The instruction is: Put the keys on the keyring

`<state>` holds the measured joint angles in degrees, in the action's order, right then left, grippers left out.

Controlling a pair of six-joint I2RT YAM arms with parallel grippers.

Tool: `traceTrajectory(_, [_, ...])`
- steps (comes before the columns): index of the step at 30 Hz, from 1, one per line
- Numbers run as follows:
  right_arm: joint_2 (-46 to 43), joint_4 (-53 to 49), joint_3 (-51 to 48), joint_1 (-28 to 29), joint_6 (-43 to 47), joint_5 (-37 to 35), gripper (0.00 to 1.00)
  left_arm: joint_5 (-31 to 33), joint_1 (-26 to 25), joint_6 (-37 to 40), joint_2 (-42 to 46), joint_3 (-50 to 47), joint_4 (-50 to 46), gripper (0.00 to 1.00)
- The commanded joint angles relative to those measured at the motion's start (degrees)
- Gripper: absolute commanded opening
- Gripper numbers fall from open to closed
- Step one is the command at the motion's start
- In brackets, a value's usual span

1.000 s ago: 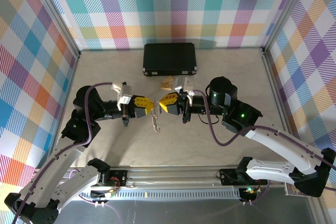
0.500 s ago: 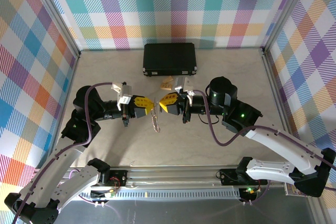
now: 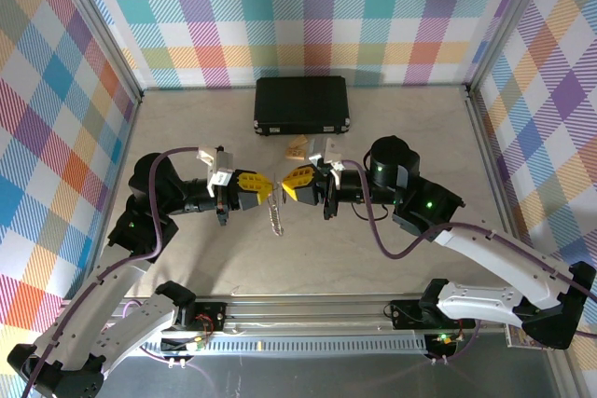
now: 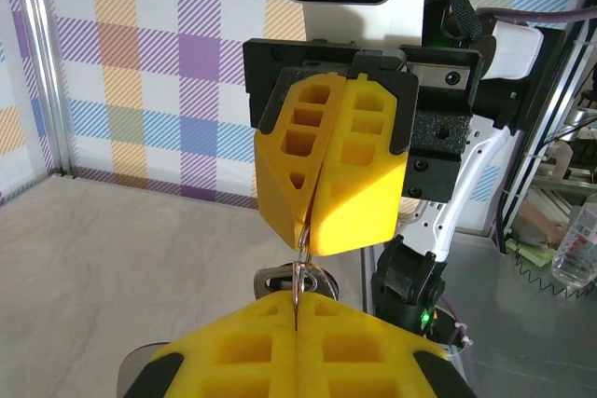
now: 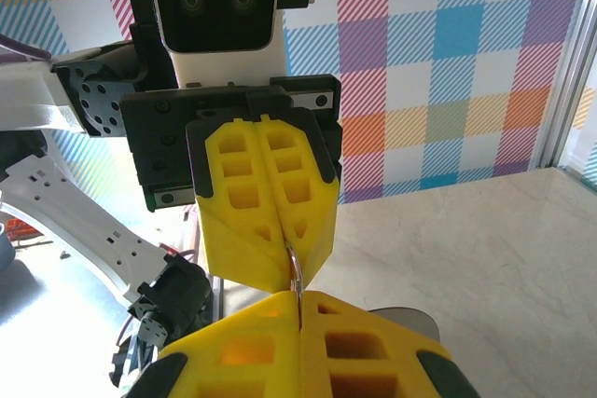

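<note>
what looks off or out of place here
Nothing spilled or broken. The one odd sight: the left gripper and right gripper meet tip to tip, both shut on the same silver keyring, its lower end hanging below them.

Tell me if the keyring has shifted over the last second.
No. The keyring hangs in the same spot in front of the black case as before.

Black case (image 3: 301, 104) — pastel plaid walls (image 3: 298, 6) behind it; in front, silver keyring (image 3: 276, 216), yellow left gripper (image 3: 271, 187), yellow right gripper (image 3: 284, 185).
</note>
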<state>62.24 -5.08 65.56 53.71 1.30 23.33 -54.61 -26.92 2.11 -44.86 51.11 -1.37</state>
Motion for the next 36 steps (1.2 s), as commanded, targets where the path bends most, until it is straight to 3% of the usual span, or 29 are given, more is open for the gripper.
traceTrajectory(1, [0.49,2.61,1.13,0.08,0.37,1.47,0.00,-1.92,-0.51,-0.74,0.94,0.28,1.87,0.00])
traceTrajectory(36, [2.01,-2.90,3.91,0.34,2.91,6.71,0.00,-1.87,-0.46,-0.85,-0.40,1.73,0.79,0.00])
